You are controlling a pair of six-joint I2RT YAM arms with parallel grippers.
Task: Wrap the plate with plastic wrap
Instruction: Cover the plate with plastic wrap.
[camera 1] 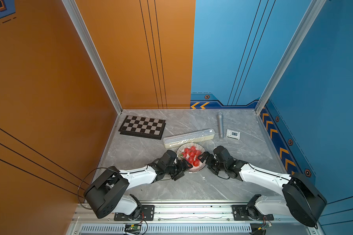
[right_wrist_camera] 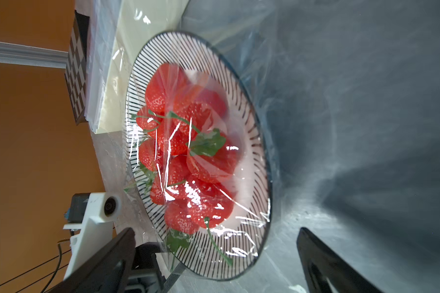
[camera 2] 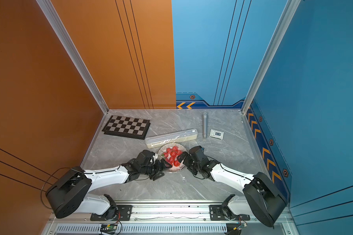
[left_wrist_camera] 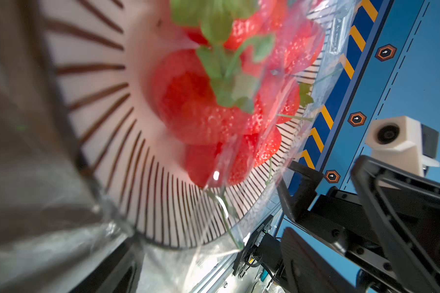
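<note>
A: In both top views the plate (camera 1: 180, 148) is seen mid-table (camera 1: 171, 187), just in front of the box (camera 1: 189, 137). The left gripper (camera 1: 185, 164) and right gripper (camera 1: 202, 157) are set at its near rim, one on each side.
B: Left wrist: the striped rim is framed between spread jaws and nothing is clamped.
A: Right wrist: the jaws are held wide and released. The plastic wrap (right_wrist_camera: 203, 162) is draped, crinkled, over the strawberries (right_wrist_camera: 163, 101).

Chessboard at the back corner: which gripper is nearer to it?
Left. The left gripper sits at the plate's rim on the chessboard's side; the right gripper is at the plate's opposite rim, farther from the board.
</note>
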